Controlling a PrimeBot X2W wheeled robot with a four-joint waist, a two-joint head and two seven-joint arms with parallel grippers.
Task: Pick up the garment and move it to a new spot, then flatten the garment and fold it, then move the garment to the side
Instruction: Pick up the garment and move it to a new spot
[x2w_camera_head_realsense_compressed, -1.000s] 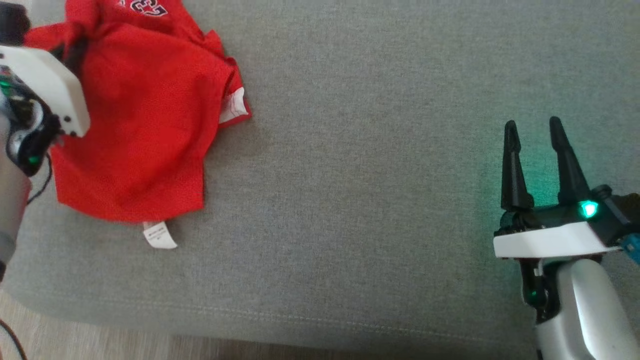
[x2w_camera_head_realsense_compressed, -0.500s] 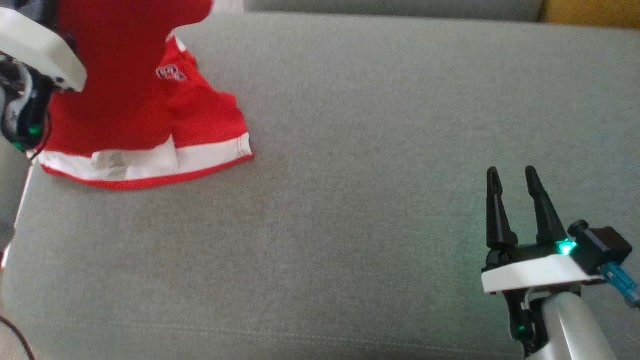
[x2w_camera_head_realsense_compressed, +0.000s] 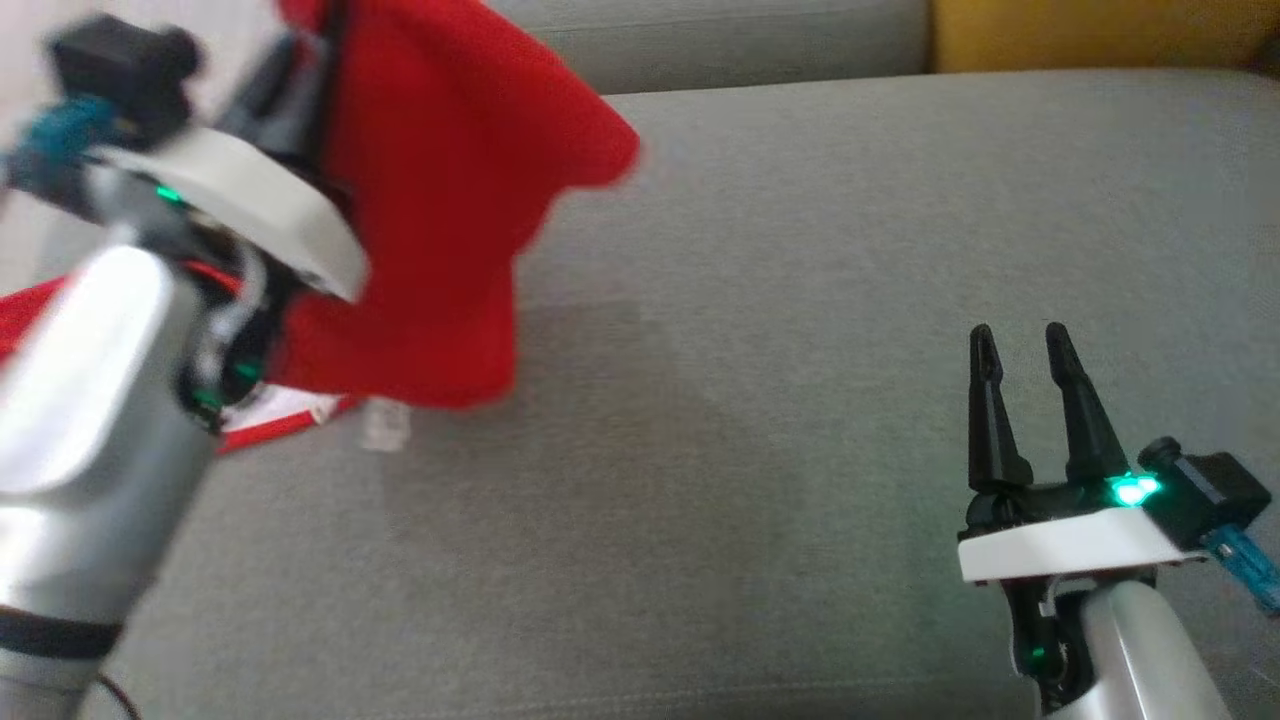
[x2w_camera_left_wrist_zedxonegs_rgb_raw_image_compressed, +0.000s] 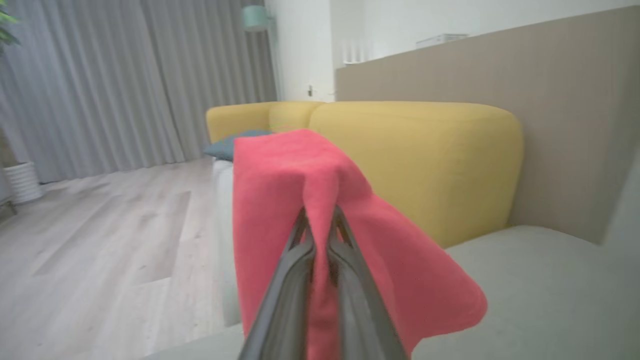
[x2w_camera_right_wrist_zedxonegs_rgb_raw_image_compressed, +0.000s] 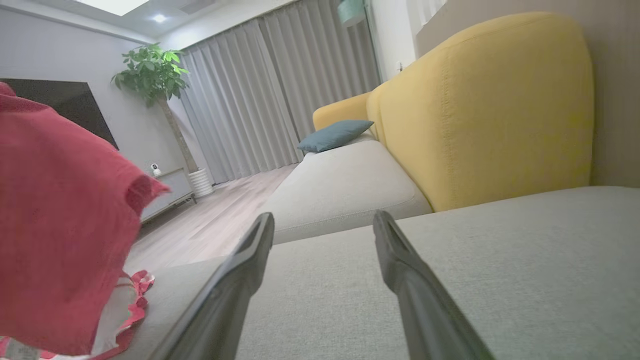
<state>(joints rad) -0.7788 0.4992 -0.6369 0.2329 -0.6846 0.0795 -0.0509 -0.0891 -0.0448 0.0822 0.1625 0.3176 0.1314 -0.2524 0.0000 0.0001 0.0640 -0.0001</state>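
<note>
A red garment (x2w_camera_head_realsense_compressed: 440, 230) with a white hem hangs lifted above the left part of the grey sofa seat (x2w_camera_head_realsense_compressed: 780, 330). My left gripper (x2w_camera_head_realsense_compressed: 310, 60) is shut on its cloth near the top. In the left wrist view the red garment (x2w_camera_left_wrist_zedxonegs_rgb_raw_image_compressed: 280, 200) drapes over both closed fingers (x2w_camera_left_wrist_zedxonegs_rgb_raw_image_compressed: 295, 280). Its lower hem still trails on the seat at the left (x2w_camera_right_wrist_zedxonegs_rgb_raw_image_compressed: 125, 310). My right gripper (x2w_camera_head_realsense_compressed: 1020, 345) stands open over the seat at the lower right, well apart from the garment, with nothing between its fingers (x2w_camera_right_wrist_zedxonegs_rgb_raw_image_compressed: 240, 270).
The seat is wide and bare between the two arms. A yellow sofa back (x2w_camera_right_wrist_zedxonegs_rgb_raw_image_compressed: 490, 105) rises behind it, with a blue cushion (x2w_camera_right_wrist_zedxonegs_rgb_raw_image_compressed: 335, 135) further along. Wooden floor (x2w_camera_left_wrist_zedxonegs_rgb_raw_image_compressed: 100, 240) lies off the seat's left end, with grey curtains (x2w_camera_left_wrist_zedxonegs_rgb_raw_image_compressed: 125, 80) and a potted plant (x2w_camera_right_wrist_zedxonegs_rgb_raw_image_compressed: 155, 75) beyond.
My left gripper has lifted the garment off the seat and carried it up and to the right. The head camera has tilted upward. The right gripper stays open.
</note>
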